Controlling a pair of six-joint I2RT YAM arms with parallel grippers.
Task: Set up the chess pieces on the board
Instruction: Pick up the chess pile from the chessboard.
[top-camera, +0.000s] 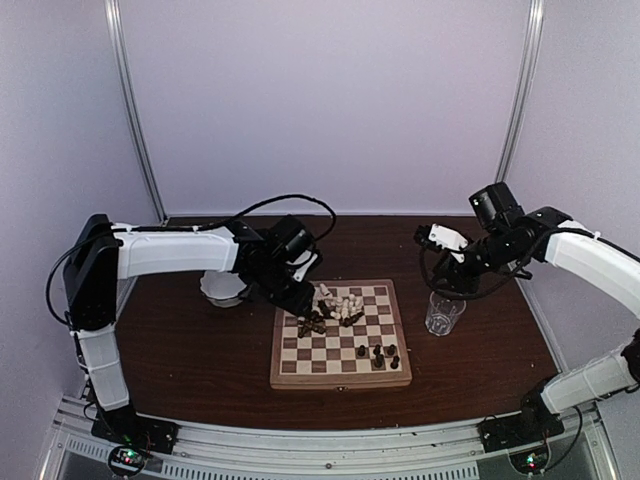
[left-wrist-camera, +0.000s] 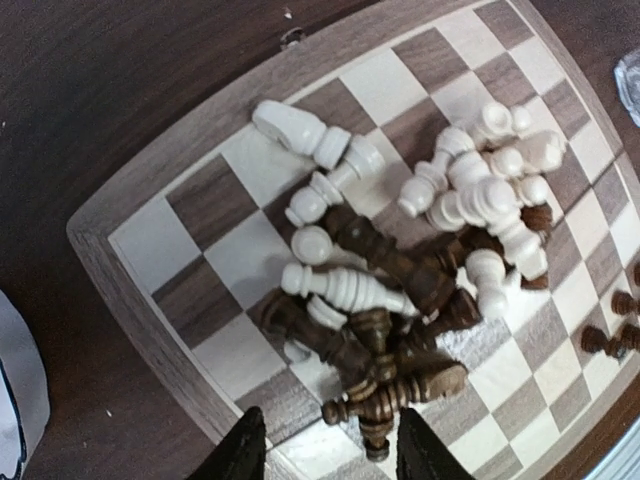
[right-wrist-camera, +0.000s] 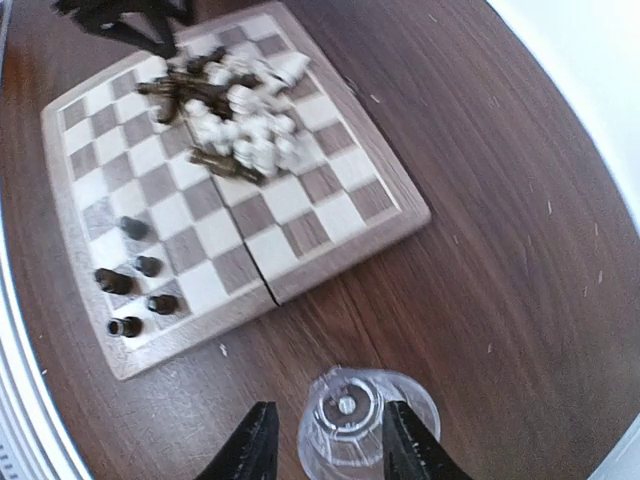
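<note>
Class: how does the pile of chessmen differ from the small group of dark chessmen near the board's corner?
The pile mixes cream and dark pieces; the corner group is all dark. The pile's pieces lie toppled, touching; the corner group's stand upright, apart. Both sit on the board.

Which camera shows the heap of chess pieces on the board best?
The left wrist view: the heap of chess pieces fills the frame, sharp enough to tell cream pieces from dark ones. The top external view shows it only as a small clump; the right wrist view shows it distant and blurred.
</note>
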